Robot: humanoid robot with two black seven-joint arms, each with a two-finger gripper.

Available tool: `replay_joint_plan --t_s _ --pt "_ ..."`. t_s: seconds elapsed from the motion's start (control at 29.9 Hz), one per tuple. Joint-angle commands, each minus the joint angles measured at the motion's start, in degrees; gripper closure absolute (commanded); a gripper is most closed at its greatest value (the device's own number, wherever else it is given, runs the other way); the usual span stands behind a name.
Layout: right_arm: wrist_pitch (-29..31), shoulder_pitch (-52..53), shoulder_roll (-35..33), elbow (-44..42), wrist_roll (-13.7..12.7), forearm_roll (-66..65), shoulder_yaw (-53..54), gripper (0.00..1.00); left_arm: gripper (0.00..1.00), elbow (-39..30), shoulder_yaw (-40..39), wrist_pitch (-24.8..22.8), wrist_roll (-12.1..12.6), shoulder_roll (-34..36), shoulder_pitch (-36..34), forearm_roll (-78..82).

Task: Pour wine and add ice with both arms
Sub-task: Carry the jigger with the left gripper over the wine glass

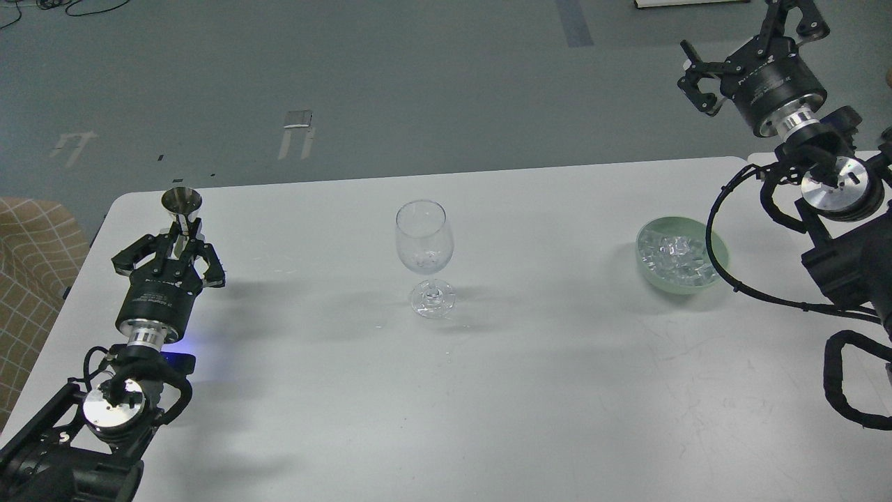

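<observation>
Left end effector (pixel 182 240) at the far-left part of the table (pixel 488 390), fingers clamped on the stem of a small metal cup (pixel 182 203), a shiny cone-shaped jigger held upright with its open mouth up. Whether any wine sits inside the cup, cannot tell from this angle. Left arm (pixel 104 411) comes in from the lower left corner, a silver joint disc on it, a blue light glowing at the wrist.

Right end effector (pixel 746 35) up high at the top right, past the far edge of the table, fingers spread apart, nothing between them. Right arm (pixel 836 209) runs down the right edge with black cables looping off it; one cable crosses in front of the bowl's right rim.

Wine glass (pixel 424 245) standing upright at the table's middle, well apart from both end effectors, bowl looks about empty. Pale green bowl (pixel 718 275) on the right side of the table, near the right arm, holding the ice (pixel 672 254), a heap of small clear cubes. Grey floor (pixel 390 84) beyond the table, and a tan checked cloth (pixel 35 244) at the left edge.
</observation>
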Motion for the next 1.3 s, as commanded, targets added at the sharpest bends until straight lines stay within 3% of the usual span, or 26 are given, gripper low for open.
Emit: replay_joint_plan --t_s 0.0,0.27,0.53,0.67,1.27 --pt "0.0 0.0 -0.2 0.0 0.0 0.0 0.1 0.00 0.83 -2.2 0.2 0.0 -0.1 0.8 1.0 0.0" --pt "0.0 -0.1 -0.2 0.0 0.1 0.0 0.0 0.00 0.84 -12.7 -0.9 0.0 -0.4 2.4 7.4 0.8" --pt "0.0 -0.1 0.1 -0.1 0.1 0.0 0.1 0.00 0.85 -15.9 0.5 0.0 0.2 5.1 7.7 1.5" --pt "0.0 -0.4 0.2 -0.1 0.1 0.0 0.3 0.00 1.00 -20.5 0.7 0.0 0.5 7.3 7.5 1.5" --pt "0.0 -0.4 -0.9 0.0 0.1 0.1 0.6 0.00 1.00 -22.2 6.9 0.0 0.1 9.4 0.0 2.1"
